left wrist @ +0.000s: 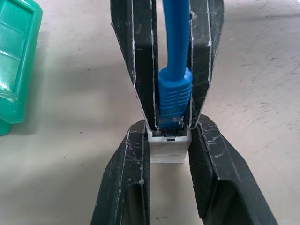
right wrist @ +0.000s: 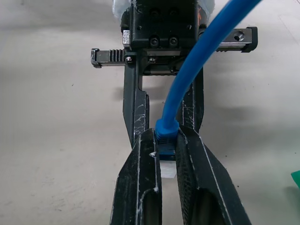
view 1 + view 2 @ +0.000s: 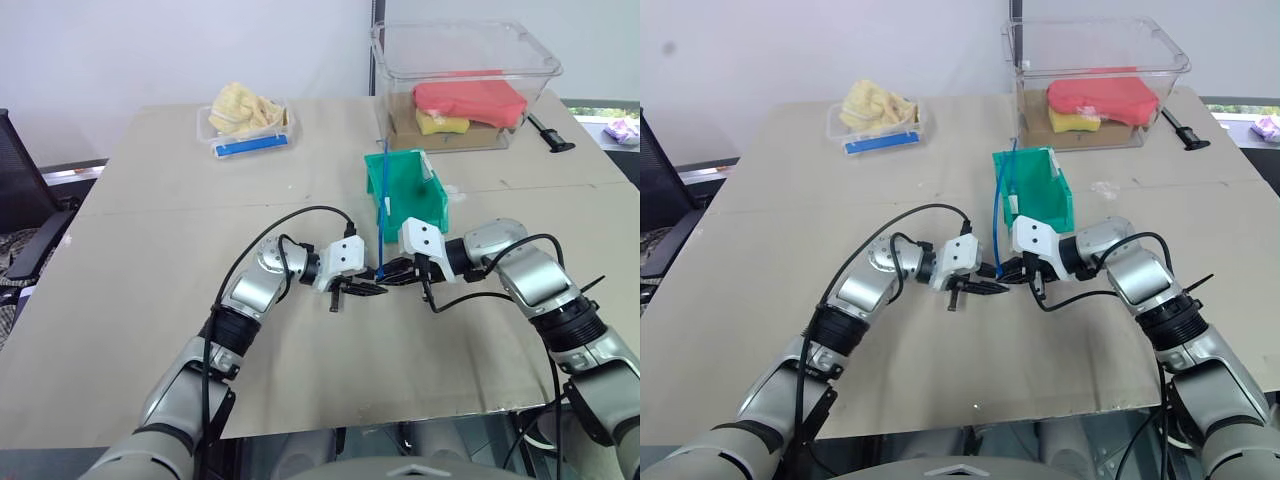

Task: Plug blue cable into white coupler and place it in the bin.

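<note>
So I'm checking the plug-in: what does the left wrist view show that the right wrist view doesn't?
Left wrist view: the white coupler between the left pincer's fingers, the cable's clear plug at its socket, and the bin. Right wrist view: the whole left pincer head-on behind the plug boot, with the coupler mostly hidden. Both show the blue cable pinched by the right pincer above the table.

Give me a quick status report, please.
Left end effector opening around white coupler. Right end effector shut on blue cable, plug entering coupler. Nothing obstructing.
</note>
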